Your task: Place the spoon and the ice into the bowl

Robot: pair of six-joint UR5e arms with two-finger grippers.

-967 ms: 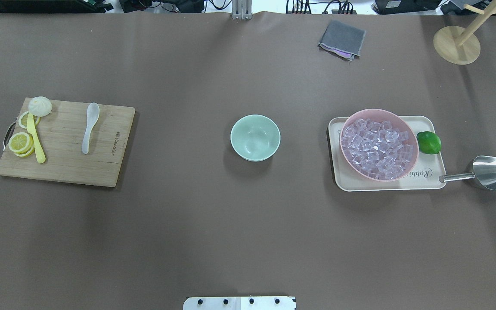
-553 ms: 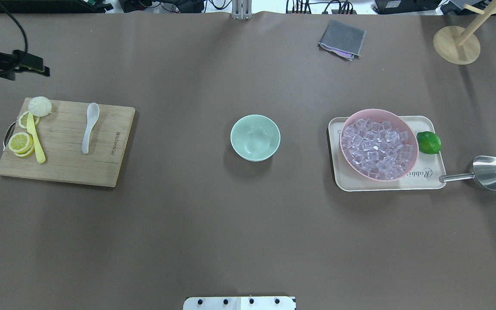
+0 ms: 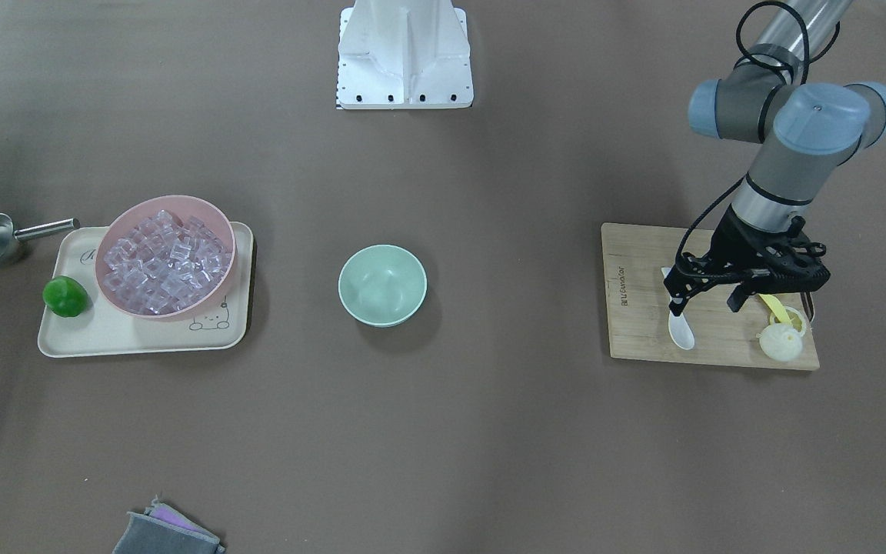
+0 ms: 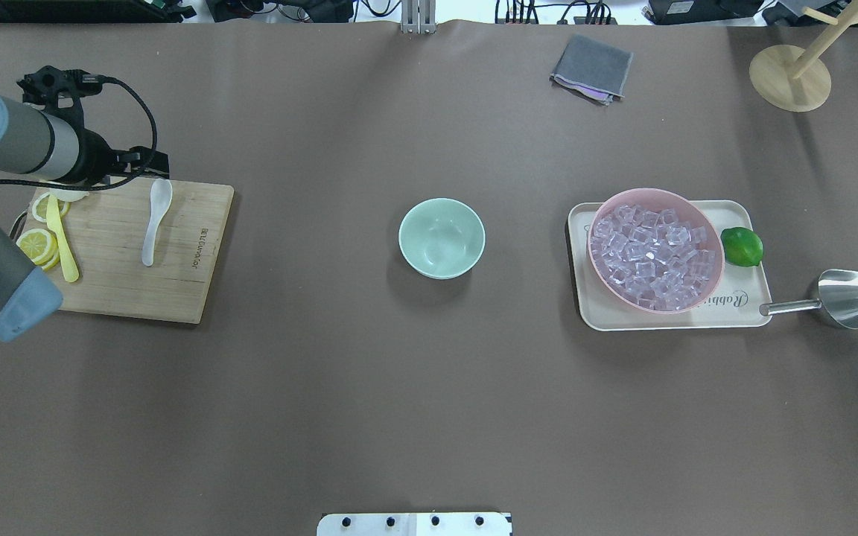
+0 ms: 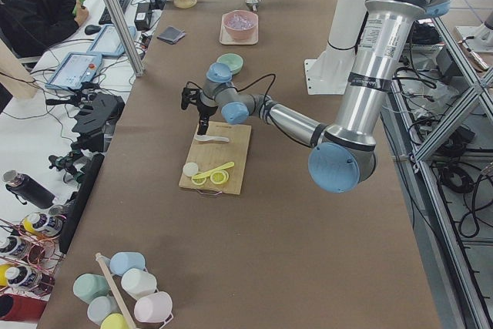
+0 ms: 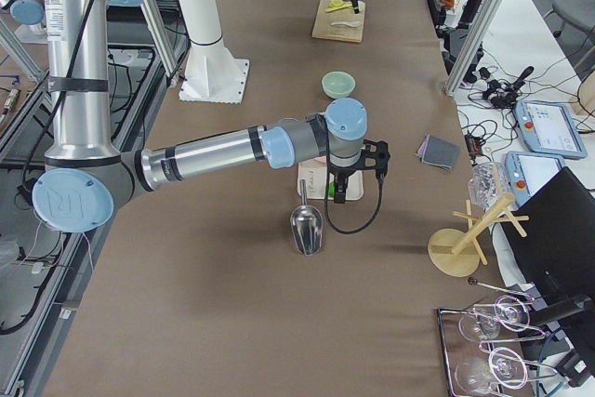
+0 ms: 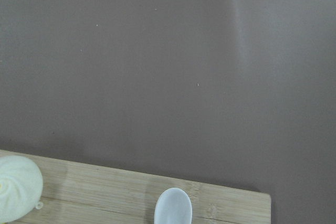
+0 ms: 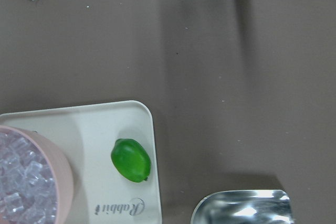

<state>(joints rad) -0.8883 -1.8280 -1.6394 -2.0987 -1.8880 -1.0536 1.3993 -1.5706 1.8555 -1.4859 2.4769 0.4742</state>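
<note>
The white spoon lies on the wooden cutting board at the left; it also shows in the front view and its scoop shows in the left wrist view. My left gripper is open and empty, just above the spoon's scoop end at the board's far edge. The mint-green bowl stands empty mid-table. The ice fills a pink bowl on a tray. My right gripper shows mainly in the right side view, above the lime and steel scoop; I cannot tell whether it is open or shut.
Lemon slices, a slim yellow utensil and a bun share the board. A cream tray carries the pink bowl and a lime. A steel scoop lies to its right. A grey cloth and a wooden stand sit at the far edge.
My left arm has come in from the left and reached over the cutting board's far edge, near the spoon's scoop. The spoon, the bowl and the ice have not moved.
</note>
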